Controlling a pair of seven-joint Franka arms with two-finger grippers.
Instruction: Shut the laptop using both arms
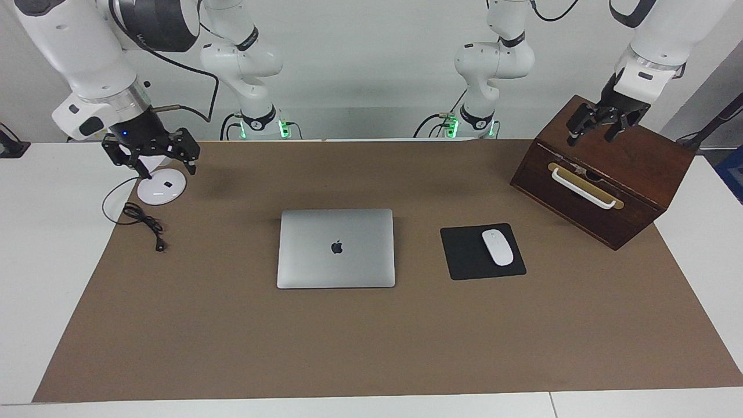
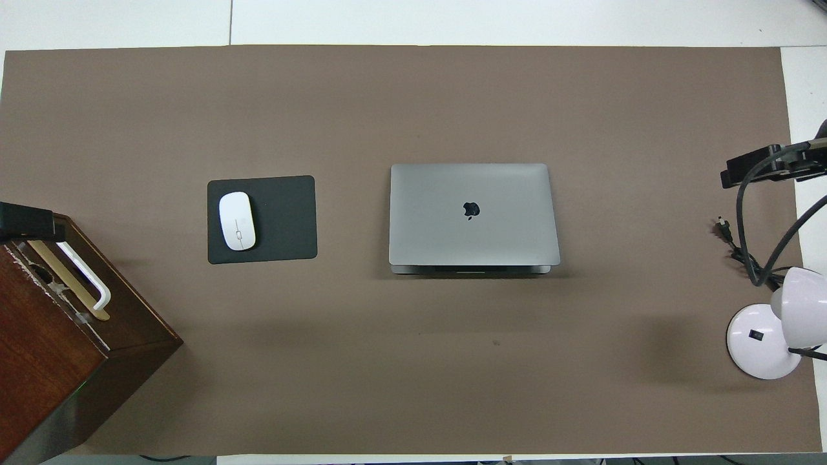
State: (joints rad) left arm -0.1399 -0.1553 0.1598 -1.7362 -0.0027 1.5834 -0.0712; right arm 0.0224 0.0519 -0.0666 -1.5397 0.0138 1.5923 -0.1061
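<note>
Matt metal laptop [image 1: 336,248], glossy wooden box [image 1: 609,168], matt brown mat [image 1: 371,337]

Mouse [image 1: 497,247] on pad [image 1: 464,255] (lamp [image 2: 762,349], box [image 1: 633,168])

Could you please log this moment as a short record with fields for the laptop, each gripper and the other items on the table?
laptop: lid shut, flat mid-table
left gripper: open, over the wooden box
right gripper: open, high over the mat's right side
mouse: on the mouse pad, beside the laptop toward the left arm's end
contact with laptop: none
</note>
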